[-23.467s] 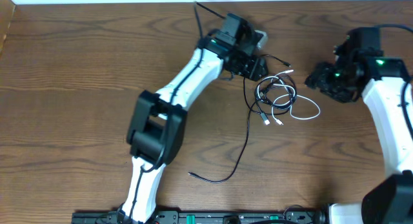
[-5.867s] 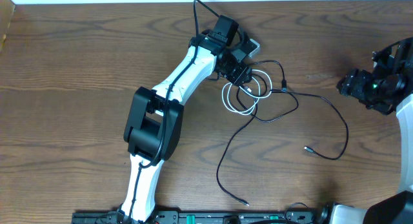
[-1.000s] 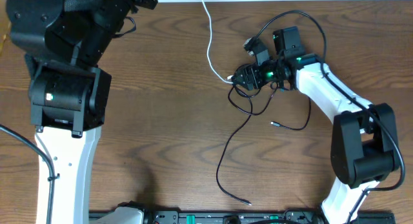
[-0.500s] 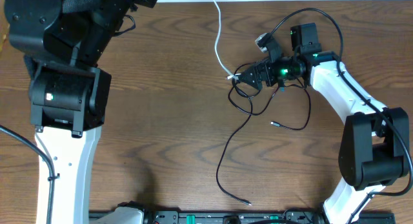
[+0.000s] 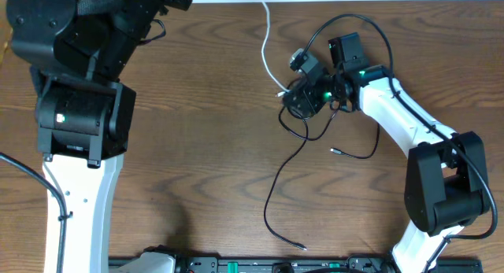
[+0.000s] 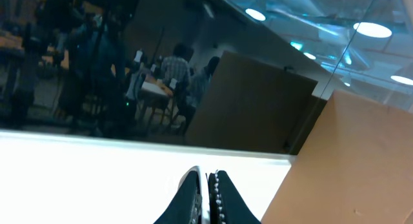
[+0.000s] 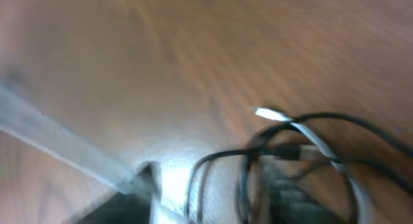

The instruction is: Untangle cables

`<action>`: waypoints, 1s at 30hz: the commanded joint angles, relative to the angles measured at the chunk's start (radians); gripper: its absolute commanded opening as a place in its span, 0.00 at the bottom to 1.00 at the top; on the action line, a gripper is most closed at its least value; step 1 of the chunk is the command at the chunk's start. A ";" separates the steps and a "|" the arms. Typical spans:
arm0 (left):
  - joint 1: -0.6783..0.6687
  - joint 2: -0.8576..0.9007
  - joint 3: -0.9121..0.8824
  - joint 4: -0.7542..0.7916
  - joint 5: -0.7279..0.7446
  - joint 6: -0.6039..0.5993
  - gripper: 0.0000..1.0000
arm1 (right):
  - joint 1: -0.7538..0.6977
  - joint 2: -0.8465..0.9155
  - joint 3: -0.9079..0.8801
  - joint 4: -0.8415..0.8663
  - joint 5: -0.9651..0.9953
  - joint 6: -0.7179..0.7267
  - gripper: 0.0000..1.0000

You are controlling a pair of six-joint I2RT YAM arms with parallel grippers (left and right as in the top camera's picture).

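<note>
The white cable point(image 5: 264, 45) drops from the top edge of the overhead view to its plug point(image 5: 279, 93) beside the tangle. In the left wrist view my left gripper point(image 6: 206, 175) points away from the table, shut on a thin strip of white cable. The black cable point(image 5: 276, 186) loops around my right gripper point(image 5: 298, 100) and trails toward the near edge. The right wrist view is blurred: my right gripper point(image 7: 213, 185) has its fingers apart, with strands of black cable point(image 7: 303, 117) between them and a white plug point(image 7: 268, 113) just ahead.
My left arm point(image 5: 79, 53) is raised high and fills the upper left of the overhead view. One loose black plug point(image 5: 335, 151) lies right of the tangle and another black cable end point(image 5: 303, 245) lies near the front edge. The table point(image 5: 197, 163) is brown wood.
My right gripper has swung back left over the tangle, and its fingers widened, then narrowed. The left arm has risen high and drawn the white cable up from the tangle.
</note>
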 commanded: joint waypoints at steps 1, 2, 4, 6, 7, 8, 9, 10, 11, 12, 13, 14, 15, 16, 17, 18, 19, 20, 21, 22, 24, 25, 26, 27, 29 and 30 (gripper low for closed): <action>0.004 -0.011 0.003 -0.050 -0.006 -0.005 0.07 | -0.003 -0.003 0.023 0.012 0.124 0.090 0.20; 0.004 -0.011 0.003 -0.085 -0.006 -0.005 0.07 | -0.006 -0.016 0.032 0.007 0.121 0.104 0.12; 0.004 -0.011 0.003 -0.151 -0.006 -0.004 0.07 | -0.013 -0.053 0.050 0.002 0.121 0.128 0.01; 0.004 -0.005 0.003 -0.227 -0.006 -0.004 0.08 | -0.025 -0.125 0.072 -0.001 0.133 0.183 0.01; 0.004 -0.002 0.003 -0.253 -0.006 -0.001 0.07 | -0.031 -0.155 0.079 -0.002 0.152 0.220 0.01; 0.004 0.001 0.003 -0.277 -0.006 0.000 0.07 | -0.037 -0.187 0.085 -0.005 0.185 0.274 0.01; 0.004 0.007 0.003 -0.308 -0.007 0.000 0.07 | -0.045 -0.224 0.089 -0.008 0.230 0.340 0.01; 0.004 0.010 0.003 -0.333 -0.006 0.000 0.08 | -0.053 -0.260 0.090 -0.011 0.255 0.378 0.01; 0.004 0.017 0.003 -0.363 -0.006 0.007 0.07 | -0.058 -0.291 0.090 -0.013 0.274 0.406 0.01; 0.004 0.023 0.003 -0.387 -0.008 0.010 0.07 | -0.066 -0.328 0.091 -0.016 0.291 0.441 0.01; 0.004 0.031 0.003 -0.417 -0.010 0.020 0.07 | -0.074 -0.359 0.091 -0.019 0.302 0.473 0.01; 0.004 0.038 0.003 -0.440 -0.011 0.032 0.07 | -0.082 -0.391 0.090 -0.023 0.317 0.517 0.01; 0.004 0.046 0.003 -0.461 -0.011 0.042 0.08 | -0.090 -0.417 0.090 -0.029 0.330 0.565 0.01; 0.004 0.054 0.003 -0.481 -0.011 0.047 0.08 | -0.098 -0.443 0.090 -0.040 0.341 0.623 0.01; 0.004 0.063 0.003 -0.504 -0.010 0.048 0.07 | -0.105 -0.465 0.090 -0.051 0.340 0.668 0.01; 0.004 0.072 0.003 -0.528 -0.010 0.048 0.08 | -0.106 -0.481 0.090 -0.067 0.342 0.704 0.01; 0.004 0.079 0.003 -0.549 -0.010 0.048 0.08 | -0.106 -0.492 0.090 -0.086 0.348 0.731 0.01; 0.003 0.088 0.003 -0.570 -0.010 0.048 0.08 | -0.106 -0.499 0.090 -0.110 0.364 0.757 0.01; 0.002 0.097 0.003 -0.589 -0.010 0.048 0.08 | -0.106 -0.501 0.090 -0.147 0.390 0.780 0.01; 0.001 0.106 0.003 -0.608 -0.008 0.048 0.08 | -0.105 -0.500 0.090 -0.183 0.413 0.800 0.01; 0.001 0.127 0.003 -0.653 -0.006 0.049 0.08 | -0.102 -0.483 0.085 -0.288 0.472 0.829 0.01; 0.001 0.139 0.003 -0.671 -0.006 0.049 0.08 | -0.100 -0.472 0.083 -0.317 0.488 0.829 0.01; 0.001 0.148 0.003 -0.687 -0.006 0.049 0.08 | -0.098 -0.455 0.082 -0.356 0.506 0.829 0.01; 0.001 0.165 0.003 -0.701 -0.005 0.052 0.08 | -0.097 -0.427 0.081 -0.401 0.518 0.829 0.01; -0.002 0.190 0.003 -0.719 -0.005 0.052 0.08 | -0.097 -0.384 0.081 -0.448 0.517 0.827 0.01; -0.006 0.205 0.003 -0.725 -0.005 0.052 0.08 | -0.097 -0.359 0.081 -0.463 0.513 0.814 0.01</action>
